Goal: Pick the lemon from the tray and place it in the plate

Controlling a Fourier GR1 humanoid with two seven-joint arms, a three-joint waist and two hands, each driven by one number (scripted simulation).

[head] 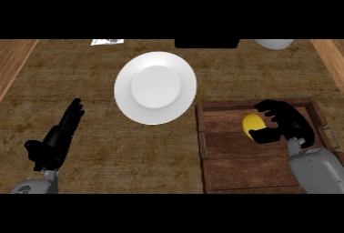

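Note:
A yellow lemon (251, 125) lies in the brown wooden tray (228, 159) at the right, near the tray's far end. My right hand (289, 122) is over the tray with its fingers and thumb curled round the lemon's right side, hiding part of it. The white plate (155, 87) sits on the counter to the upper left of the tray, with nothing on it. My left hand (57, 139) rests open at the left of the view, fingers straight and pointing up, well away from the plate and the tray.
Along the far edge stand a dark object (206, 43), a white rounded object (273, 43) and a small white patterned item (107, 42). Lighter wooden strips border the counter at the left and right.

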